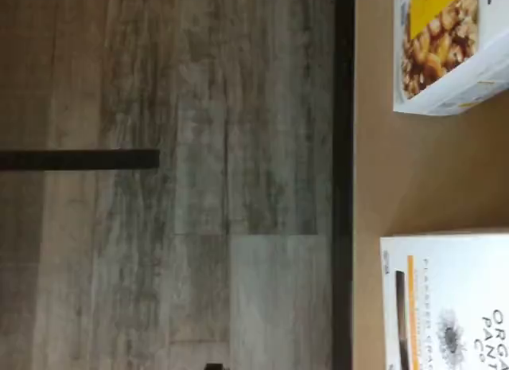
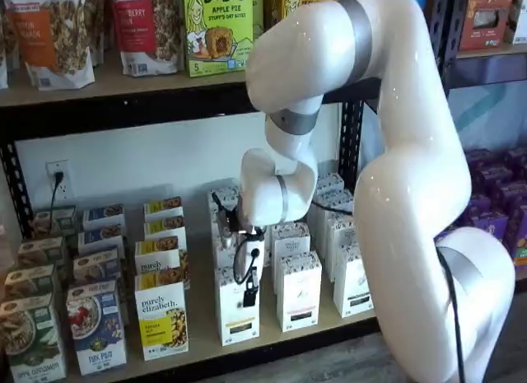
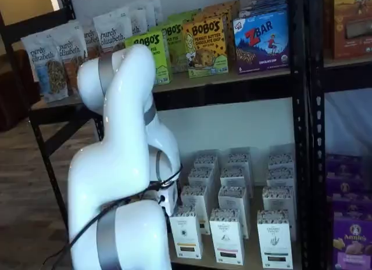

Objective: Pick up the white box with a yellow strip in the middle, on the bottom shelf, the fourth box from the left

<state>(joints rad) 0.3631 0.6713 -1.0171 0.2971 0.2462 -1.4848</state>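
The white box (image 2: pixel 235 315) stands at the front of the bottom shelf (image 2: pixel 202 343), with a dark label and a thin yellow strip low on its front. It also shows in a shelf view (image 3: pixel 186 236) and in the wrist view (image 1: pixel 449 302), where its strip runs along its face. My gripper (image 2: pixel 248 294) hangs directly in front of the box's upper half with a cable looped beside it. Its black fingers show side-on with no clear gap. In the other shelf view the arm hides the fingers.
A purely elizabeth box (image 2: pixel 161 321) with a yellow lower half stands just left of the white box; it shows in the wrist view (image 1: pixel 445 44). Similar white cartons (image 2: pixel 298 291) stand to its right. The shelf's black front rail (image 1: pixel 343 179) borders wooden floor. Bobo's boxes (image 2: pixel 216 29) sit above.
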